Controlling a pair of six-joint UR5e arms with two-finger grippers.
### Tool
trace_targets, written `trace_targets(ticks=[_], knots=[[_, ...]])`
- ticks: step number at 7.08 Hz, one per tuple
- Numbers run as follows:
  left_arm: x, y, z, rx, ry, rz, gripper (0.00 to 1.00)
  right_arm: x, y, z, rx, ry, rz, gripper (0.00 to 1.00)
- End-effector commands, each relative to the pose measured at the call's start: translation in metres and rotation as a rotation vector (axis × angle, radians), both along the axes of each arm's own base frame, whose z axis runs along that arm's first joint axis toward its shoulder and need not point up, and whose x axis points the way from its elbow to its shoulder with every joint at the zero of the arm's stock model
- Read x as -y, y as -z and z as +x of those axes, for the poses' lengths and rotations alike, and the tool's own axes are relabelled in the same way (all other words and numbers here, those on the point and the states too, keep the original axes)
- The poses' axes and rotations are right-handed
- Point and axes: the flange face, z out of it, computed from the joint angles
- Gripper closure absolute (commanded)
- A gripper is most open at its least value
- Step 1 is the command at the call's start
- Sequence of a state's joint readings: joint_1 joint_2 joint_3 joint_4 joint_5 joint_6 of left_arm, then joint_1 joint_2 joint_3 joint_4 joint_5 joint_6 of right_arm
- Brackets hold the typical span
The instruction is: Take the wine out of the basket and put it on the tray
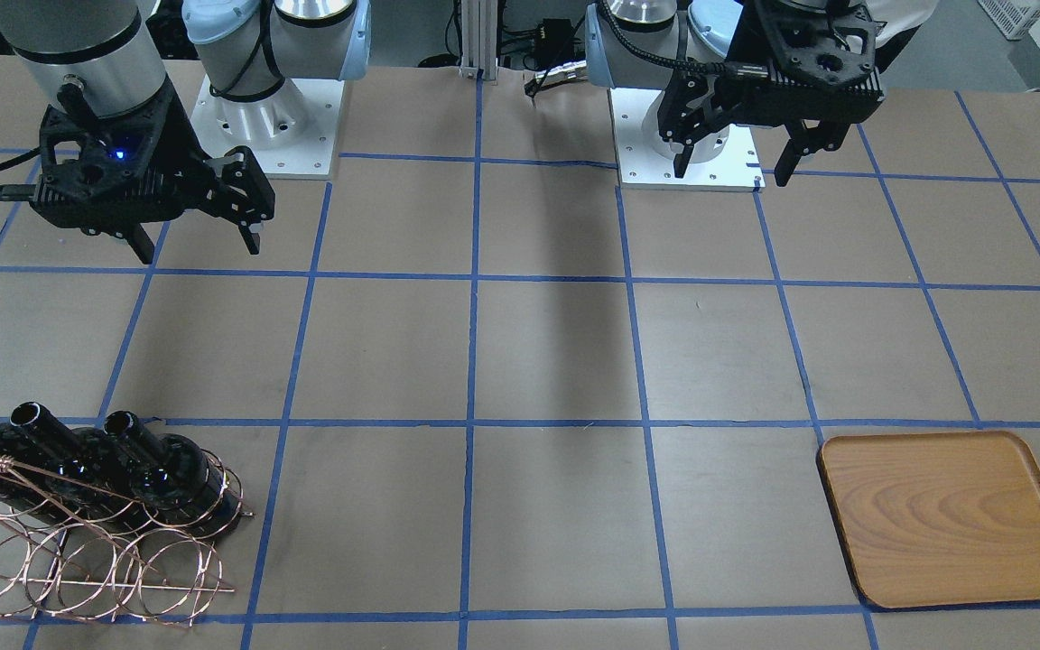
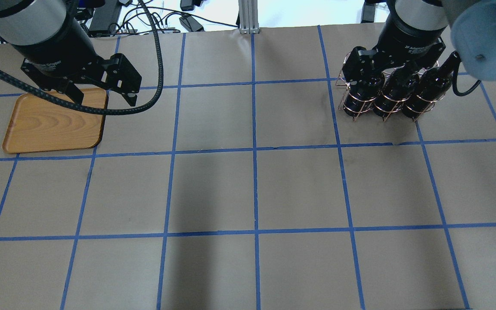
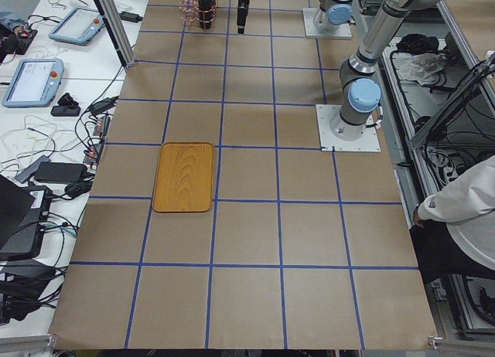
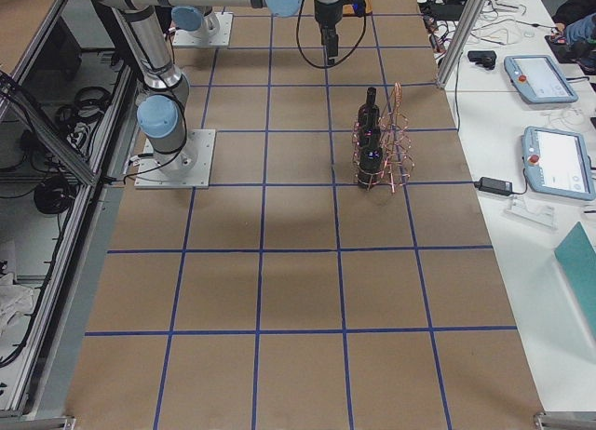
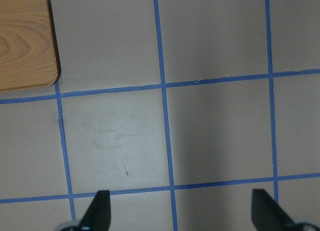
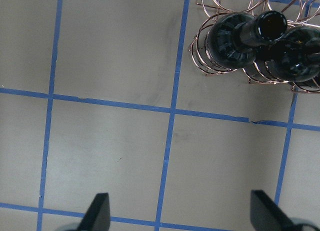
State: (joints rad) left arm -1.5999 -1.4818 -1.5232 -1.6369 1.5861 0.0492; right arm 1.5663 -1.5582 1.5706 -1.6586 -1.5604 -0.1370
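Observation:
Three near-black wine bottles (image 1: pixel 154 469) stand side by side in the copper wire basket (image 1: pixel 78 560) at the table's far right. They also show in the overhead view (image 2: pixel 392 97) and the right wrist view (image 6: pixel 240 38). My right gripper (image 1: pixel 199 248) is open and empty. It hangs high, robot-side of the basket, and in the overhead view (image 2: pixel 401 71) it covers the bottle tops. The wooden tray (image 1: pixel 949 519) lies empty at the far left. My left gripper (image 2: pixel 105 100) is open and empty, raised robot-side of the tray and to its right. The tray's corner (image 5: pixel 25 41) shows in the left wrist view.
The table is brown paper with a blue tape grid (image 2: pixel 254 150). The arms' white base plates (image 1: pixel 687 144) sit at the robot's edge. Tablets and cables (image 3: pixel 46 71) lie on a side bench beyond the table's far edge.

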Motion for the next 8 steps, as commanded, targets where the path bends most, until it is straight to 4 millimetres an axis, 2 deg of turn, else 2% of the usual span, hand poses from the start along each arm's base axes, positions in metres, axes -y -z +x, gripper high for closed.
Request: trace_targets(ticks=[1, 7, 8], knots=[[0.0002, 0.0, 0.0007, 0.0, -0.002, 0.0, 0.0, -0.0003, 0.0002, 0.0002, 0.002, -0.001, 0.002, 0.0], [-0.0002, -0.0009, 0.0007, 0.0, 0.0, -0.003, 0.0, -0.0005, 0.0006, -0.0021, -0.014, 0.0, 0.006, 0.0], [0.0004, -0.0002, 0.0007, 0.0, -0.003, -0.002, 0.0, -0.0022, -0.0065, -0.0032, -0.002, 0.004, -0.01, 0.0]])
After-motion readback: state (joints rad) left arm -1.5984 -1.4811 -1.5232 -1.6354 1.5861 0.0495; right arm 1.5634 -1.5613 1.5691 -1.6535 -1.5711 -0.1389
